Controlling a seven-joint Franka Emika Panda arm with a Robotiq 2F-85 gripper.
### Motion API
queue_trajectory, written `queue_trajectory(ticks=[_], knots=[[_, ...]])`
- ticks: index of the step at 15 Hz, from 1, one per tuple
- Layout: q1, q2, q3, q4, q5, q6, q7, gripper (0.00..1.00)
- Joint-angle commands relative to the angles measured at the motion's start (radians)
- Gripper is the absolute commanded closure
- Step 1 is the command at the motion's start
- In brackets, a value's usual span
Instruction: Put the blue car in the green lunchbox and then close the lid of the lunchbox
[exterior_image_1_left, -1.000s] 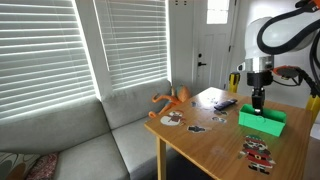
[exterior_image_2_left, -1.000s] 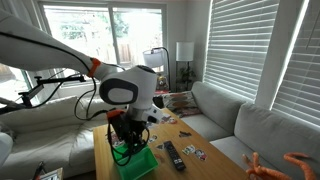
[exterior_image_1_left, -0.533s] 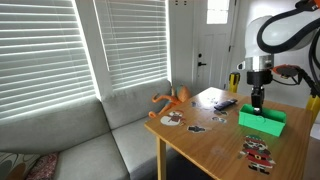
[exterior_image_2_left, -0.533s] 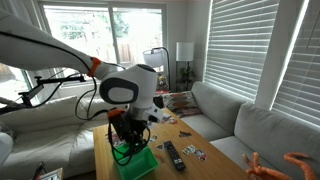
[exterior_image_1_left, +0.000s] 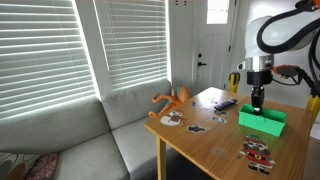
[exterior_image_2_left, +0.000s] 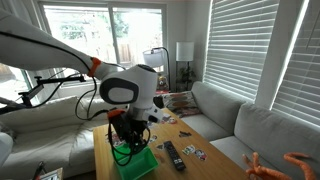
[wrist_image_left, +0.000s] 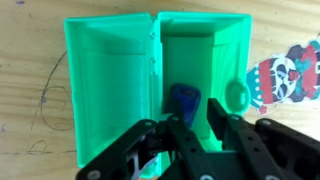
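Note:
The green lunchbox (wrist_image_left: 150, 70) lies open on the wooden table, its lid folded out to the left of the deeper half. The blue car (wrist_image_left: 184, 101) lies inside the deeper half, near its lower left corner. My gripper (wrist_image_left: 204, 128) hovers just above the box with its fingers apart and nothing between them, the car just beyond the left fingertip. In both exterior views the gripper (exterior_image_1_left: 258, 100) (exterior_image_2_left: 125, 148) points straight down over the lunchbox (exterior_image_1_left: 263, 122) (exterior_image_2_left: 137, 165); the car is hidden there.
A black remote (exterior_image_2_left: 174, 155) and picture cards (exterior_image_2_left: 194, 152) lie beside the box. A Santa cutout (wrist_image_left: 285, 70) lies close to its right. An orange octopus toy (exterior_image_1_left: 172, 99) sits at the table's far end, and a grey sofa (exterior_image_1_left: 90, 140) stands alongside.

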Motion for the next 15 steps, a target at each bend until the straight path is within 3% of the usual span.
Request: queue_trajectory(ticks=[1,5,12,15], knots=[[-0.009,-0.006,0.004,0.003,0.003,0.005,-0.005,0.63],[-0.012,-0.051,0.0,-0.004,0.004,0.002,-0.012,0.57],[-0.034,-0.152,-0.047,0.011,0.019,-0.042,-0.083,0.03],[-0.061,-0.141,-0.094,0.02,-0.02,-0.072,-0.164,0.0]])
